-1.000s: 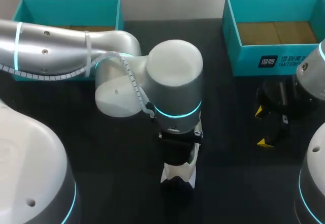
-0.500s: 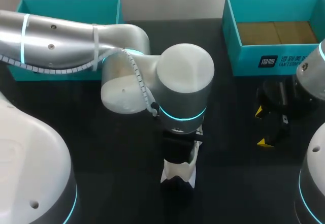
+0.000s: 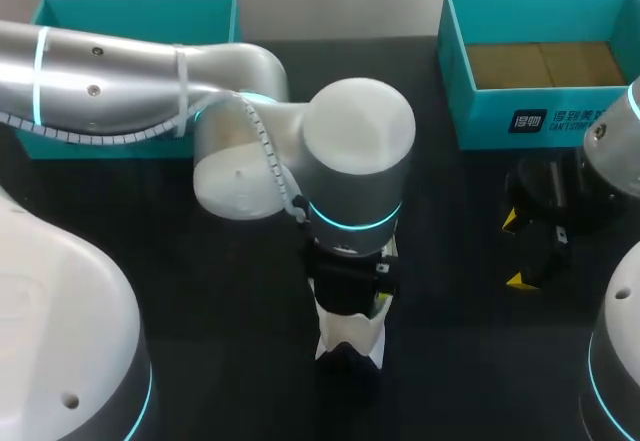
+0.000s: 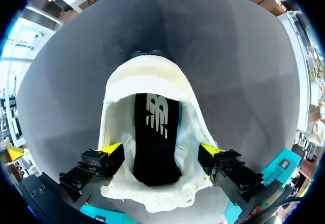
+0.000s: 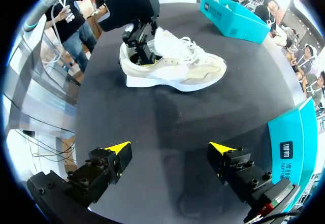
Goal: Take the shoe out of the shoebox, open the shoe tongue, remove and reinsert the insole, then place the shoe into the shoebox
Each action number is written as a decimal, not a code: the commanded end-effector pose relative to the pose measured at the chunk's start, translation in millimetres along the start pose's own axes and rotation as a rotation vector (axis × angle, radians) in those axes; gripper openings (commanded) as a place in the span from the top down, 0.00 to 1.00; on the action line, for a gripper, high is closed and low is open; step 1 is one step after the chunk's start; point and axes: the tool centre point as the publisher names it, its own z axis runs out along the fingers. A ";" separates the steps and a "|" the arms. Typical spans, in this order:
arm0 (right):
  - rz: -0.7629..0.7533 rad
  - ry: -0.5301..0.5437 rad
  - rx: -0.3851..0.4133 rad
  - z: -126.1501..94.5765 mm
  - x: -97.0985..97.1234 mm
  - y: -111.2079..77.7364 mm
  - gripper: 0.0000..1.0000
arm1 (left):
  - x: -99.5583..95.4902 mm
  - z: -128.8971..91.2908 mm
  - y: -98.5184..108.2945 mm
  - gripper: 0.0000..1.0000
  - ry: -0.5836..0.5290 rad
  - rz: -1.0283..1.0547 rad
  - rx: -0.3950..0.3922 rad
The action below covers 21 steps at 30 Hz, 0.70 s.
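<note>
L tool [image 4: 162,149] lower over shoe [image 4: 151,79]

The cream-white shoe [image 5: 172,64] stands upright on its sole in the middle of the black bench [image 3: 230,361], laced. Its collar gapes over a black insole [image 4: 155,132] with a white logo, lying inside. The teal shoebox [image 3: 455,61] sits open at the far right, showing a brown floor.
</note>
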 end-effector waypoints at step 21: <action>0.001 -0.003 0.003 1.1 1.0 0.1 0.00 | -8.8 -14.6 10.7 0.00 -0.067 0.026 0.017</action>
